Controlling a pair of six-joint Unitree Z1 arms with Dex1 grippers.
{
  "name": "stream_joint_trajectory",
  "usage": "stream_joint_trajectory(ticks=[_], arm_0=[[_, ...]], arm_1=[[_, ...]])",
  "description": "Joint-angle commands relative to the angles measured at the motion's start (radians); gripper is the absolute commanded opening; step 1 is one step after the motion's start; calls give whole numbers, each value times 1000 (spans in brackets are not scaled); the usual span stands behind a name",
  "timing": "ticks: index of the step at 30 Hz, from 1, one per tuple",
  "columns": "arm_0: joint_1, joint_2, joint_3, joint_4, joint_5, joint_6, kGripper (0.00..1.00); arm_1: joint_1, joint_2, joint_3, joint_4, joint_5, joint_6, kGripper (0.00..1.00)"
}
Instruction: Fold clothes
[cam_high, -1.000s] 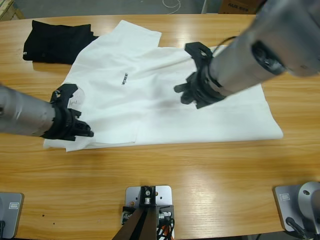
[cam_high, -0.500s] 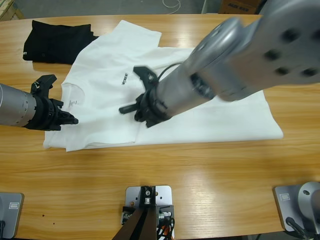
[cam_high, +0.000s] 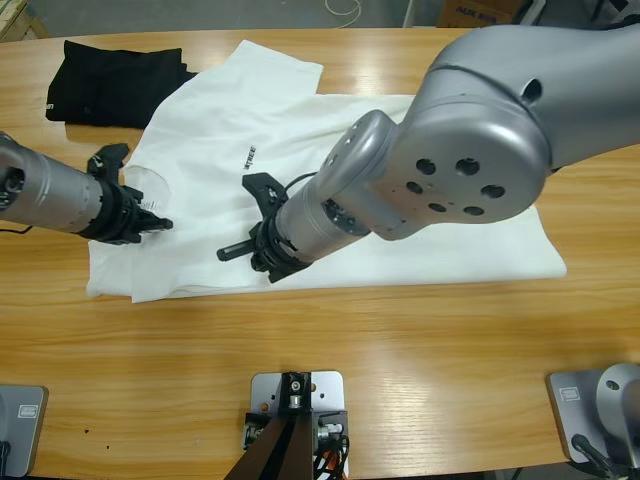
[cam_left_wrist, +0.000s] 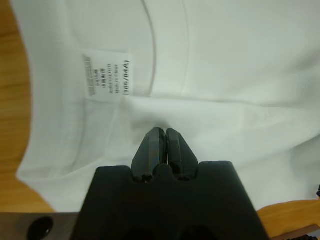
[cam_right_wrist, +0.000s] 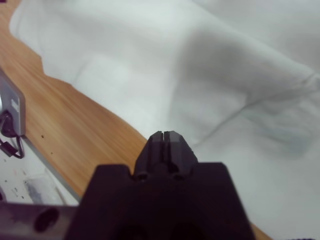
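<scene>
White T-shirt (cam_high: 300, 180) lies flat; only the left wrist view reads its neck label (cam_left_wrist: 106, 75). Left gripper (cam_left_wrist: 162, 134) and right gripper (cam_right_wrist: 166, 136) both pinched together, empty.

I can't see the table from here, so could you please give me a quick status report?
Left gripper and right gripper jaws shut, nothing held, both over the white T-shirt. Shirt spread out, near sleeve folded in. Black garment touches its upper corner.
</scene>
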Motion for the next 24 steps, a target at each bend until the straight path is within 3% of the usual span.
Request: stream_joint_trajectory(ticks=[1,11,24], arm_0=[[9,124,5,-58,-31,21,0],[34,135,-3,-64,-31,29,0],[35,15,184,-51,-36,36,0]], arm_1=[[17,72,11,-2,18,22,0],[32,76,23,65,-17,77,0],[32,77,55,68,-42,110,0]])
